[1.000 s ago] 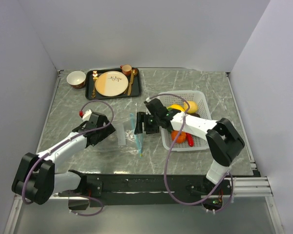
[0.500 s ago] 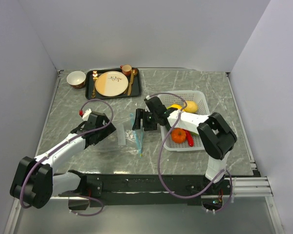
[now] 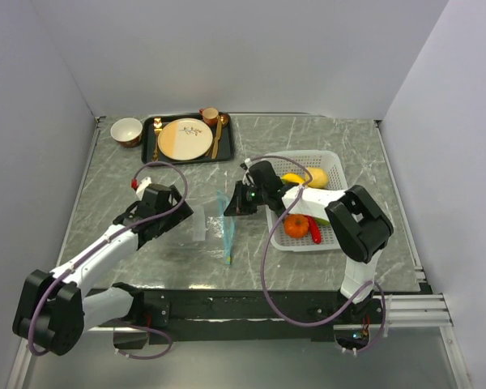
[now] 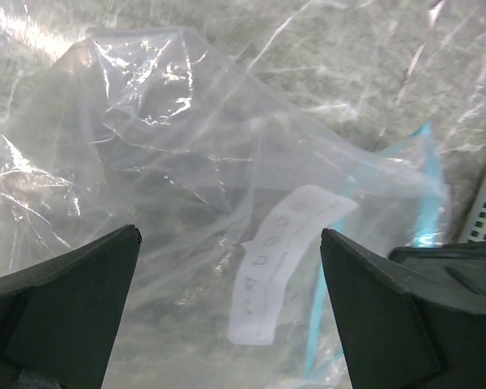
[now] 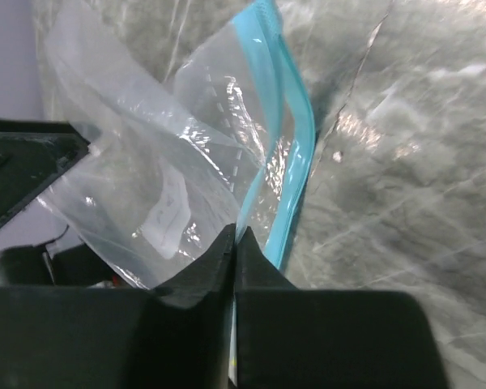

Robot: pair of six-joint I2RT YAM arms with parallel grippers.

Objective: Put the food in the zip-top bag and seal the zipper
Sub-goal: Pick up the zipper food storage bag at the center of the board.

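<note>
The zip-top bag point(image 3: 204, 228) lies crumpled on the marble table between my arms, a white label point(image 4: 285, 267) showing through it. My right gripper point(image 3: 234, 207) is shut on one lip of the bag's mouth at the teal zipper point(image 5: 296, 154), and that edge stands up off the table. The bag point(image 5: 138, 170) holds no food that I can see. My left gripper point(image 4: 231, 279) is open just over the bag point(image 4: 170, 154), one finger on either side of the label. The food sits in the white basket point(image 3: 330, 157): orange tomato point(image 3: 296, 225), red chilli point(image 3: 314, 232), banana point(image 3: 292, 177), potato point(image 3: 316, 177).
A black tray point(image 3: 150, 147) at the back left carries a beige-and-orange plate point(image 3: 185, 138), a small cup point(image 3: 210, 115) and gold cutlery. A bowl point(image 3: 127, 130) stands left of the tray. Grey walls close in the table on three sides.
My right gripper has shut on the bag's mouth edge, and the teal strip now stands more upright. The left gripper has risen slightly over the bag.
</note>
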